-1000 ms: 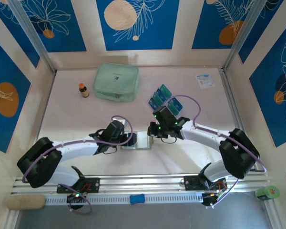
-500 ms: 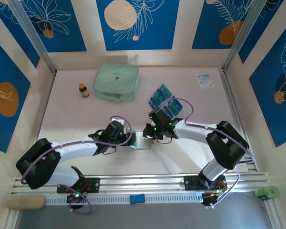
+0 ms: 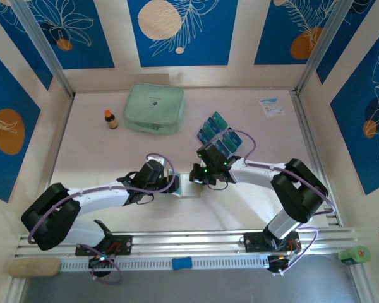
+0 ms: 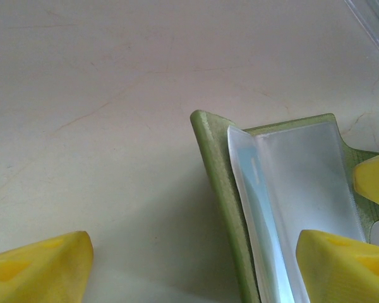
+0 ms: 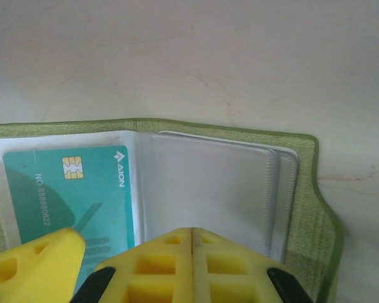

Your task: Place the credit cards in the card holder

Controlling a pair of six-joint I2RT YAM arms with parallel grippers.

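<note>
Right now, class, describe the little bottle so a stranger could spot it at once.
Start at the pale mint pouch at the far side of the table. Just left of it stands a small bottle: brown, orange-capped, upright where everything nearby lies flat.

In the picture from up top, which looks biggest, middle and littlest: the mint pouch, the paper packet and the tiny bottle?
1. mint pouch, biggest by far
2. paper packet
3. bottle, littlest, though it looks close to the packet, so that order is less sure
</note>
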